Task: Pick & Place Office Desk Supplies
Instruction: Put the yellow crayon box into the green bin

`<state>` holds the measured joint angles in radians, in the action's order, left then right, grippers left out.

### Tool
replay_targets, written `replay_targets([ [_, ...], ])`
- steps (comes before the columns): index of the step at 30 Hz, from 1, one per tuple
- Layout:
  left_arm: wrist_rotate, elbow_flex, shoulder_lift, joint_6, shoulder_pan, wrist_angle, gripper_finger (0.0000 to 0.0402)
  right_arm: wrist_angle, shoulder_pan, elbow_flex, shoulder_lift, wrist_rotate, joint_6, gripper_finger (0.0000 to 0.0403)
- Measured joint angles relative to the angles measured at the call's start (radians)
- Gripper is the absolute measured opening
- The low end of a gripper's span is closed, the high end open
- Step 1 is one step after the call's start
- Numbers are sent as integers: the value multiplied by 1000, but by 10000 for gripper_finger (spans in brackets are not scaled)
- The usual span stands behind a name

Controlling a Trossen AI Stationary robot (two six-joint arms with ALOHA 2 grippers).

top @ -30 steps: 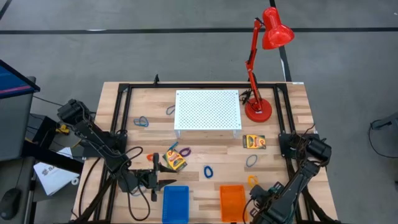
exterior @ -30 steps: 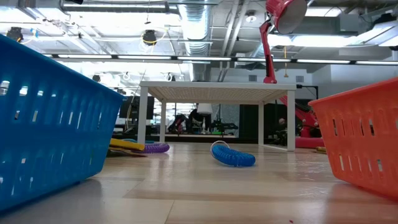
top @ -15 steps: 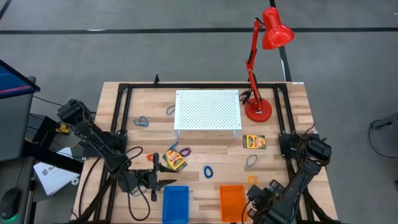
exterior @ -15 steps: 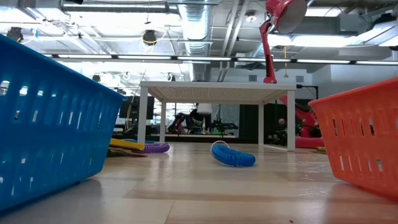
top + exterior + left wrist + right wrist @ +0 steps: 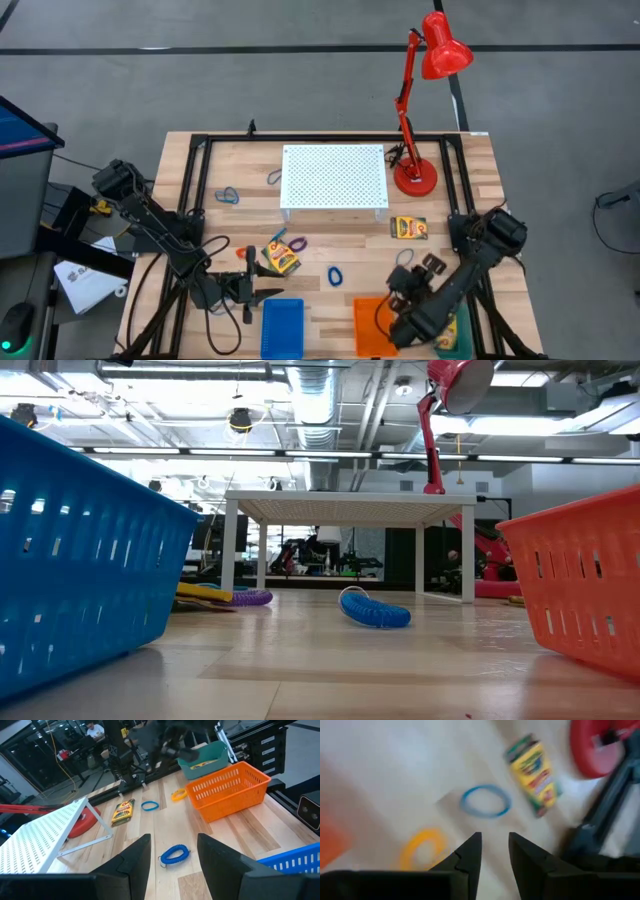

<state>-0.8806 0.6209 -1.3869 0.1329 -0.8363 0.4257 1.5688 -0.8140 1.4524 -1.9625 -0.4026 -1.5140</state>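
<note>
Nearer arm: right gripper [image 5: 492,851], jaws slightly parted, empty.
Target, probably: light blue loop, just ahead, flat on desk [image 5: 330,250].
Left gripper [image 5: 172,857]: open, empty, idle.

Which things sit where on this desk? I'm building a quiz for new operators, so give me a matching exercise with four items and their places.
Things:
1. blue basket
2. orange basket
3. red lamp
4. blue coil

Places:
A. back right of the table, beside the white stand
B. front edge, left of centre
C. open wood, ahead of the two baskets
D. front edge, next to the right arm

Pairs: 1-B, 2-D, 3-A, 4-C
</note>
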Motion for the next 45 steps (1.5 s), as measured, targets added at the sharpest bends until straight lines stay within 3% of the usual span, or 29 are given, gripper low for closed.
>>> replay_targets([
  [7,0,0,0,0,0,-3,154,-134,69,-142,104,-115,-20,134],
  [14,0,0,0,-3,0,-8,154,-293,83,-420,326,-164,-173,164],
  [20,0,0,0,-3,0,-8,154,-441,82,-710,561,-235,-380,167],
  [25,0,0,0,-3,0,-8,154,-546,153,-880,674,-255,-447,155],
  [33,0,0,0,-3,2,-9,154,-668,322,-920,692,-248,-276,131],
  [38,0,0,0,-3,2,-19,154,-754,433,-920,631,-151,-128,120],
  [45,0,0,0,-10,2,-27,154,-911,460,-915,515,-124,-25,118],
])
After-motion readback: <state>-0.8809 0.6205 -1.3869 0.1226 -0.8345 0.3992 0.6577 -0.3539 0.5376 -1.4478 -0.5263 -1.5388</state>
